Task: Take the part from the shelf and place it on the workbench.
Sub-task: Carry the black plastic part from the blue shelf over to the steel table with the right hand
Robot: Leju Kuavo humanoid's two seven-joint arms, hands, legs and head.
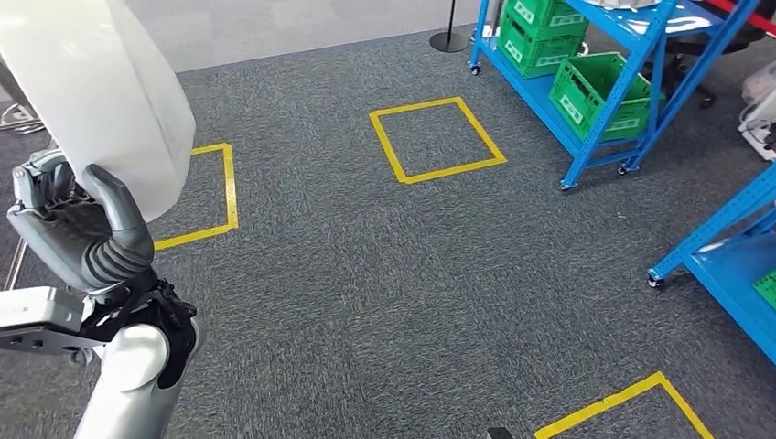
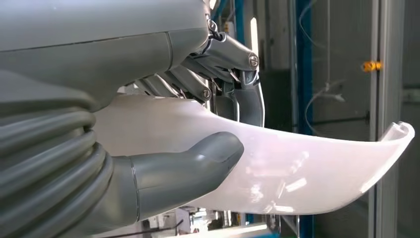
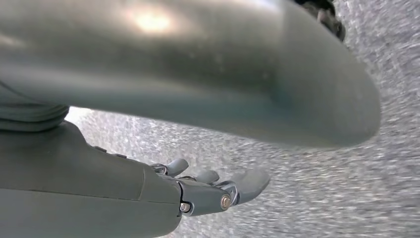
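While the left robot hand (image 1: 78, 233) clasps the smooth, curved white plastic part (image 1: 101, 91) above grey carpet (image 1: 366, 274), we note the right robot hand (image 3: 208, 191) empty, fingers loosely extended.

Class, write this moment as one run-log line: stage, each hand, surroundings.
stage: carrying | left hand: holds white part | right hand: open over carpet | blue shelf ahead-right

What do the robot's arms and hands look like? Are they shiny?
Yes, partly! The left arm is a smooth, shiny silver tube with black cables bunched at the wrist. The left hand is matte grey, with a ribbed cover like a bendy hose, a thick rounded thumb and darker metal fingers joined by little screws. The right hand looks the same: grey, with small round screws.
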